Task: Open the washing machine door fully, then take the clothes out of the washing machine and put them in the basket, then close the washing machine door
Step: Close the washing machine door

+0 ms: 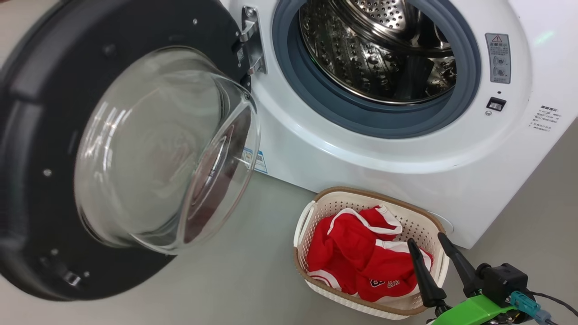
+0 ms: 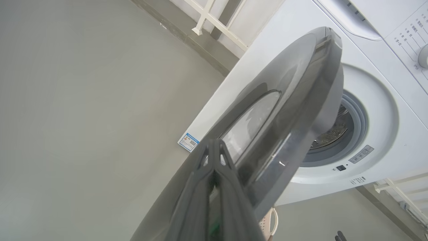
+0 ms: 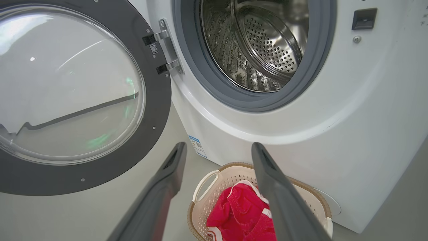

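The washing machine door (image 1: pixel 40 149) stands swung wide open at the left, its glass bowl bulging toward me. The washing machine (image 1: pixel 361 153) shows its grey-ringed opening, and no clothes show in the steel drum (image 1: pixel 361 58). The red clothes (image 1: pixel 356 257) with white trim lie in the basket (image 1: pixel 375 195) on the floor before the machine. My right gripper (image 1: pixel 429 242) hovers open over the basket's right end, nothing between its fingers (image 3: pixel 267 174). My left gripper (image 2: pixel 214 150) is shut, its tip at the outer face of the door (image 2: pixel 301 87).
Grey floor (image 1: pixel 235 271) stretches under the door and left of the basket. A white frame (image 2: pixel 214 20) stands by the wall behind the machine. The door overhangs much of the left side.
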### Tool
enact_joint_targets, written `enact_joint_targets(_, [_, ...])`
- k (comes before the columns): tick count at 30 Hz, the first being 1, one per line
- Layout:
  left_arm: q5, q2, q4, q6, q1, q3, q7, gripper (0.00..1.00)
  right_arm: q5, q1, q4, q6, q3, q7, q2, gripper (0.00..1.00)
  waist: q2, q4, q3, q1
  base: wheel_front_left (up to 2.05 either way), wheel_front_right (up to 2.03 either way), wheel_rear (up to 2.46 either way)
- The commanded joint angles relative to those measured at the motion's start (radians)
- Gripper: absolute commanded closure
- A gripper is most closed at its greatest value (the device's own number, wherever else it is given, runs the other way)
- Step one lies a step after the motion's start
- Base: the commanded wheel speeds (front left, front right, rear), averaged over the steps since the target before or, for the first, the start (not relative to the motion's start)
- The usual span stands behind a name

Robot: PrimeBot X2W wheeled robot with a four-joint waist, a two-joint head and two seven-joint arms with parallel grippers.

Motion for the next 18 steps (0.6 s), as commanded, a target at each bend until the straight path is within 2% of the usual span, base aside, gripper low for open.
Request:
enact_joint_targets(1, [-0.013, 0.041, -0.035, -0.007, 0.009, 0.007, 0.019, 1.0, 0.002, -0.009, -0.026, 0.006, 0.024, -0.006, -0.002, 0.0, -0.0001, -0.001, -0.003, 0.0, 0.0, 0.0, 0.0])
enact_joint_targets(9, [-0.098, 0.058, -0.15, -0.007, 0.064, -0.025, 0.028, 1.0, -0.001, -0.006, -0.03, 0.006, 0.02, -0.006, 0.001, 0.0, -0.0001, -0.013, -0.006, 0.0, 0.0, 0.0, 0.0])
enact_joint_targets(18, [-0.172, 0.059, -0.319, -0.007, 0.091, -0.123, 0.035, 1.0, -0.004, -0.007, -0.032, 0.006, 0.016, -0.006, 0.001, 0.0, -0.0001, -0.036, -0.003, 0.0, 0.0, 0.0, 0.0])
